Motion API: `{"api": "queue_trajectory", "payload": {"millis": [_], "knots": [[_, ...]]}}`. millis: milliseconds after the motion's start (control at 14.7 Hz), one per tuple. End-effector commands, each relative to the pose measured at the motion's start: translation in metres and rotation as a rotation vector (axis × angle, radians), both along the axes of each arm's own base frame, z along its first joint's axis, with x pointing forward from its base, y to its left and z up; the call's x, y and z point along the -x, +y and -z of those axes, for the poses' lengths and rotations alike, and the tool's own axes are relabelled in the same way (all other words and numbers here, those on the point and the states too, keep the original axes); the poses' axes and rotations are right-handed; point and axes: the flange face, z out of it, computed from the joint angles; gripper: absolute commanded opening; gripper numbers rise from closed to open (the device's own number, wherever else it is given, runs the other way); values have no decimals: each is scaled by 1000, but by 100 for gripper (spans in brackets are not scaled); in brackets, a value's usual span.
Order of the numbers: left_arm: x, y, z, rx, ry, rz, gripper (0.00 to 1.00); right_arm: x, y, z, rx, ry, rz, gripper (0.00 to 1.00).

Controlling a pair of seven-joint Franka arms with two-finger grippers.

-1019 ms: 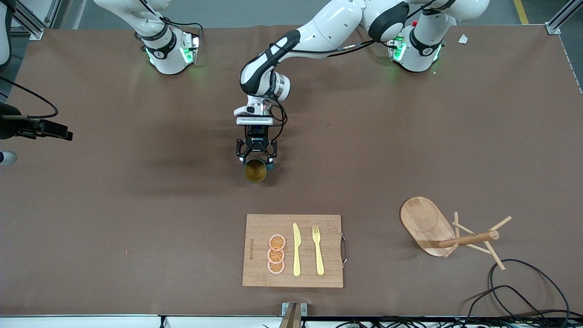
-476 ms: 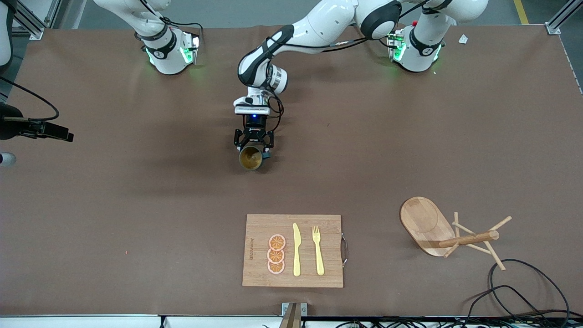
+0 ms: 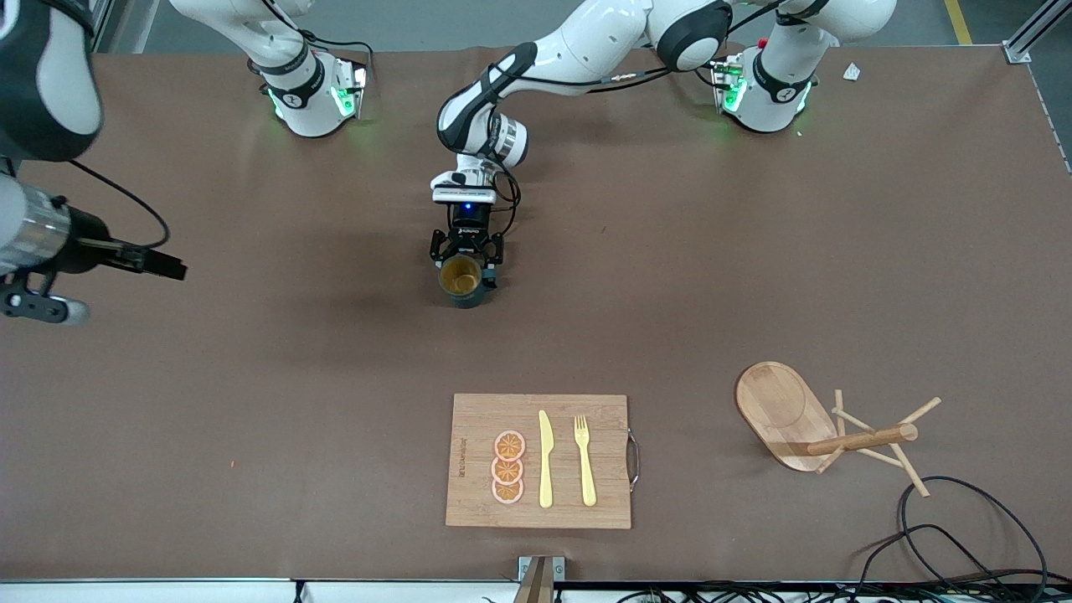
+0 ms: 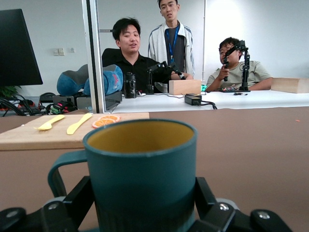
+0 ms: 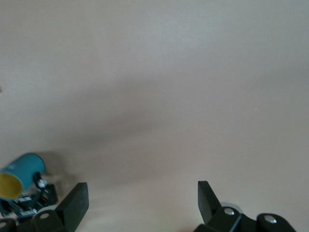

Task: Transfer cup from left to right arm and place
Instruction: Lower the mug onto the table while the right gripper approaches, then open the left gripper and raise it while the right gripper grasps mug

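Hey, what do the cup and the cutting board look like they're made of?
The cup, held in the left hand, looks like matte plastic, possibly glazed ceramic: even teal outside, flat yellowish inside, no shine. The cutting board looks like bamboo or wood: pale tan with visible grain strips and a metal handle.

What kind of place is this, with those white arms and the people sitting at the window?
Most likely a robotics lab. Two robot arms are bolted to a brown table; the left gripper holds a teal cup, the right gripper hangs open over the table. Seated people watch through glass beside small black robot arms.

no readable text, labels or numbers
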Motion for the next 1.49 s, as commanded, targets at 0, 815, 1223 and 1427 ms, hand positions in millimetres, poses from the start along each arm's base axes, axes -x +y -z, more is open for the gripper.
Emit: {"api": "queue_trajectory", "payload": {"millis": [0, 815, 1223, 1427], "knots": [[14, -8, -5, 34, -18, 13, 100, 5, 43, 19, 25, -4, 91, 100], [90, -34, -136, 102, 236, -325, 100, 29, 132, 122, -75, -57, 142, 100], [105, -28, -271, 115, 433, -461, 100, 44, 193, 162, -73, -83, 62, 100], [84, -10, -340, 159, 519, -523, 100, 52, 220, 174, -48, -81, 221, 100]]}}
